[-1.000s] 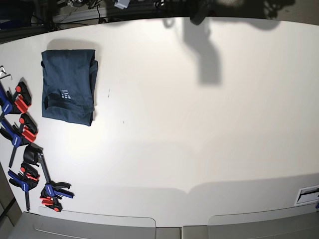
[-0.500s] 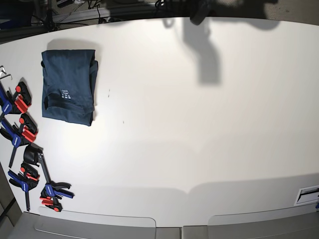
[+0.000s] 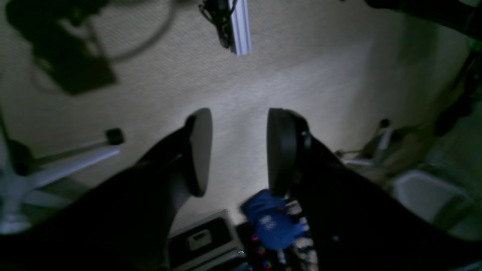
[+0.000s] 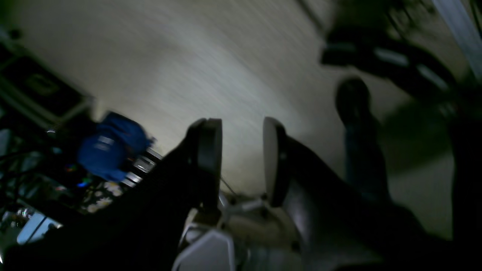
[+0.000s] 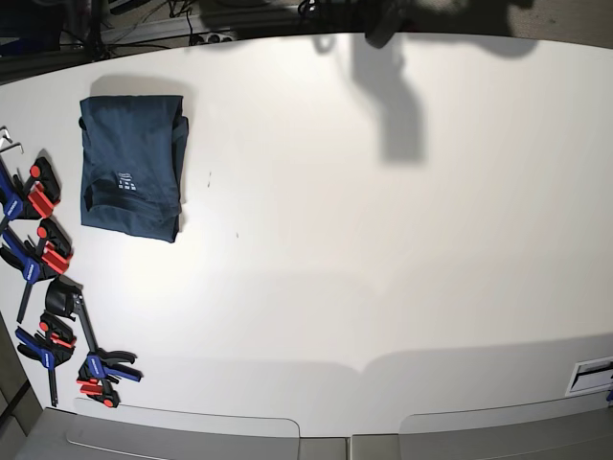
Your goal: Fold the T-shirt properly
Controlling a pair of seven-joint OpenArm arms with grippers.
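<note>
The dark navy T-shirt point(image 5: 132, 166) lies folded into a neat rectangle at the far left of the white table point(image 5: 383, 259), its small white label facing up. Neither arm shows in the base view; only a shadow falls on the table's far edge. In the left wrist view my left gripper point(image 3: 237, 150) is open, empty, and points at a carpeted floor. My right gripper point(image 4: 241, 160) is likewise open with nothing between its fingers, seen in the right wrist view above the floor.
Several blue and red clamps point(image 5: 48, 287) lie along the table's left edge, below the shirt. A small white tag point(image 5: 589, 374) sits at the front right corner. A blue object point(image 3: 271, 222) rests among clutter on the floor.
</note>
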